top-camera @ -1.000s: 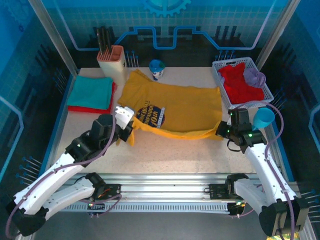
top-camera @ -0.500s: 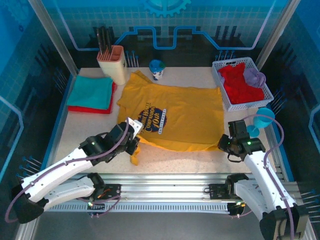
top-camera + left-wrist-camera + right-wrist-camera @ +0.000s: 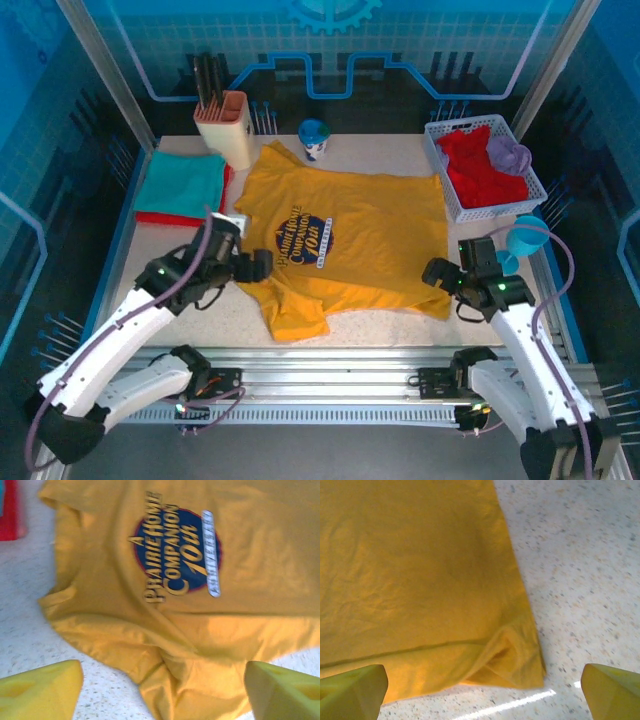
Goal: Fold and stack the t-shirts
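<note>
Your left gripper point(image 3: 162, 687) is released, its yellow fingers point(image 3: 40, 690) spread wide with nothing pinched. Ahead of them the mustard-yellow cotton t-shirt point(image 3: 370, 230) lies spread on the speckled off-white tabletop point(image 3: 580, 555). Its round dark blue chest print point(image 3: 177, 555) sits just beyond the fingertips, and a rumpled sleeve lies between the two fingers.

Your right gripper point(image 3: 482, 690) has also let go, pads apart. It hovers over the shirt's bottom corner, where the hem curls under. Bare tabletop runs off past its outer finger.

Well beyond the left fingers, a folded teal t-shirt point(image 3: 180, 183) sits on a folded red t-shirt point(image 3: 165, 217). Past the right fingers, the white plastic mesh basket point(image 3: 495, 209) holds a crumpled red t-shirt point(image 3: 480, 170) and a lavender t-shirt point(image 3: 512, 152). A light blue plastic cup point(image 3: 527, 238) stands just beside that arm.

At the table's far edge stand a peach-coloured utensil holder point(image 3: 228, 125) and a small blue-topped cup point(image 3: 314, 138). Blue grid-patterned panels point(image 3: 400, 30) and aluminium posts point(image 3: 110, 75) wall the cell.
</note>
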